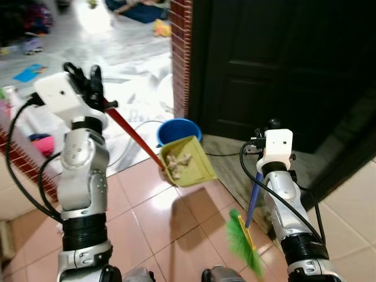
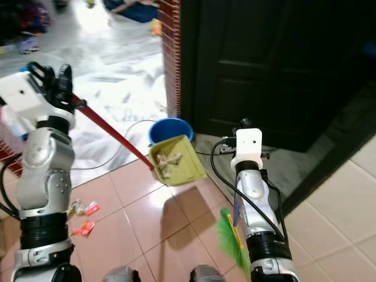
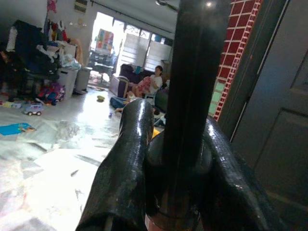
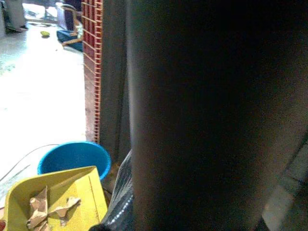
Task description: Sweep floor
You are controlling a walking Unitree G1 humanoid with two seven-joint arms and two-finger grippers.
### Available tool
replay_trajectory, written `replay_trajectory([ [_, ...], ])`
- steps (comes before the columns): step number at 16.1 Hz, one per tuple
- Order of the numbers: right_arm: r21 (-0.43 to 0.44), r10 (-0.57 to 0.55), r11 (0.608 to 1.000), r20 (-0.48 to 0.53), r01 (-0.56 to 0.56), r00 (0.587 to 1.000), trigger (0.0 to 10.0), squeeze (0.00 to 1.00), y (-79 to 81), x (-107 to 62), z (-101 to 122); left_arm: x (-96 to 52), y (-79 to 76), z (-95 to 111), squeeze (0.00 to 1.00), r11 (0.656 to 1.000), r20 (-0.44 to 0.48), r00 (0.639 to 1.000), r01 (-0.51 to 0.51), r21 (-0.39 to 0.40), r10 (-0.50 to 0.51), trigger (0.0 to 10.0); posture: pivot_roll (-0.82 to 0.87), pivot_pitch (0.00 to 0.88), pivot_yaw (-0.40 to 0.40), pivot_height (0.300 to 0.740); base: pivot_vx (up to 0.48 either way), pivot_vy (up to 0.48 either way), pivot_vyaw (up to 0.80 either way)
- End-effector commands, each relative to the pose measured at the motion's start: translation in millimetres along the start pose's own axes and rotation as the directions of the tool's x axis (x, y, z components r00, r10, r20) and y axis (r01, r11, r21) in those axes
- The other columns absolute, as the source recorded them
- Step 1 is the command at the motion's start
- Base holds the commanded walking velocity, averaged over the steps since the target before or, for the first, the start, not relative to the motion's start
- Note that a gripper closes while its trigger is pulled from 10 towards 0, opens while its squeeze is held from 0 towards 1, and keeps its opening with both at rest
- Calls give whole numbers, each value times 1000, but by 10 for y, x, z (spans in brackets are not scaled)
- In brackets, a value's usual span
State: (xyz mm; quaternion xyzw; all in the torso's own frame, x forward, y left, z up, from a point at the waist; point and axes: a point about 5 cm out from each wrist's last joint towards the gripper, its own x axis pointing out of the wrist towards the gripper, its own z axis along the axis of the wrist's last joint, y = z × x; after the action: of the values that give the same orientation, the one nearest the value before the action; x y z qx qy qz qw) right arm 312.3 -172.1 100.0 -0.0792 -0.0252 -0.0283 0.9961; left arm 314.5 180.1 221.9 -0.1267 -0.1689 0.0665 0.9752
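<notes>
Yellow dustpan (image 1: 189,160) on red handle (image 1: 134,135), far below left tool (image 1: 96,88).

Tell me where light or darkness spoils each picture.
Left eye view: glare washes out the far floor, the door nearly black. Left wrist view: bright windows blow out behind the dark handle. Right wrist view: a dark blurred shape hides the right side; the dustpan is clear.

Glossy black fingers (image 3: 127,168) of the left gripper (image 1: 94,82) clamp a smooth red handle (image 1: 132,135). Beyond it, the matt yellow plastic dustpan (image 1: 191,161) carries crumpled brown paper scraps (image 1: 176,161), with a shiny blue plastic bucket (image 1: 176,129) just behind. Below lie polished pink floor tiles (image 1: 147,211). Under the right gripper (image 1: 258,173) hang green plastic broom bristles (image 1: 244,244).
</notes>
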Motion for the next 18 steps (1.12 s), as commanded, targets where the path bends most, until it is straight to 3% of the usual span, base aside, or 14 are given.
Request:
replay_trajectory([
  [1,-9,3,1000,-22,-3,1000,10000,0,-15,16,-22,70,-88,251,0,999,112,994,21,-25,-18,10000,30,0,2,740,394,0,-563],
  [11,-8,42,999,-9,-42,999,10000,0,54,12,-12,157,32,389,0,991,181,977,-122,59,109,10000,27,0,3,740,420,0,0],
  [18,-12,52,999,-3,-52,999,10000,0,82,10,-4,190,-37,417,0,991,211,973,-115,70,98,10000,23,0,6,740,446,0,0],
])
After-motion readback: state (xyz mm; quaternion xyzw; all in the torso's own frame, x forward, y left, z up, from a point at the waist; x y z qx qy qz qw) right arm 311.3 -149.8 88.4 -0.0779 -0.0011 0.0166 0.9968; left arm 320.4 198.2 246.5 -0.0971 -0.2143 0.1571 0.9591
